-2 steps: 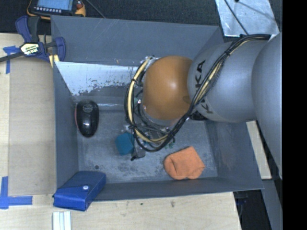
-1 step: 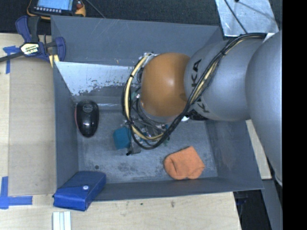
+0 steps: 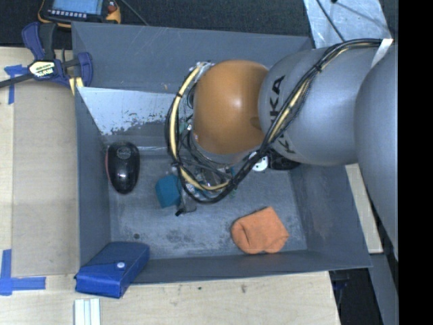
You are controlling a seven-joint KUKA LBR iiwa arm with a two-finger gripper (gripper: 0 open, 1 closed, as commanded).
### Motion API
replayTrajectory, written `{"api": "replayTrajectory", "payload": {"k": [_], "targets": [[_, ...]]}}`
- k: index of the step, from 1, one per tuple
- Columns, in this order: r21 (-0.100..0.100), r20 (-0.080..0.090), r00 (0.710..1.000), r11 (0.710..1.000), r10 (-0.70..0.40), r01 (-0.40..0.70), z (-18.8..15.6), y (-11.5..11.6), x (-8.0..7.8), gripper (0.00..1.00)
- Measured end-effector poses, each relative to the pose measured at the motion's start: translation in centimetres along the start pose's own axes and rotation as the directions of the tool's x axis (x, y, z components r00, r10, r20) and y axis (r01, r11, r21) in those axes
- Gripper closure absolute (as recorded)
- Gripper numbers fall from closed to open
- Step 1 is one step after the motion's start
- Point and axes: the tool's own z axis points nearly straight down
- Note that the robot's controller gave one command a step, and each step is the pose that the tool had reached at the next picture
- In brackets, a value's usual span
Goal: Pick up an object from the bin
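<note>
grey metal bin (image 3: 135, 59), holding few loose items, each lying apart from the others.
- arm (image 3: 325, 107): silver, enters from the right edge; orange wrist cover (image 3: 226, 107) hangs over the bin's middle, ringed with yellow and black cables (image 3: 177, 124).
- jaws: below the cover, mostly hidden by it and the cabling; low over the floor left of centre. open or closed: cannot tell; nothing visibly between them.
- small teal block (image 3: 167, 190): on the floor left of centre, just beside the lower end of the wrist; nearest item to the jaws. contact cannot be told.
- black computer mouse (image 3: 123, 168): near the left wall, about midway between far and near edges.
- orange cloth lump (image 3: 260, 231): near the near edge, right of centre, well apart from the block.
- blue box (image 3: 113, 268): resting at the near left corner, over the rim.
</note>
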Motion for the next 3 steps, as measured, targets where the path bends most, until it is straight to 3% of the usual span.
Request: {"api": "replayTrajectory", "payload": {"k": [1,2,3], "targets": [[0.0,0.026,0.999,0.999,-0.032,0.032,1.8,-1.8,-3.3,1.0],[-0.001,-0.007,0.999,1.0,-0.031,0.031,1.1,-2.6,0.0,1.0],[0.0,0.008,0.999,0.999,-0.05,0.05,-5.7,-1.6,-0.6,1.0]]}}
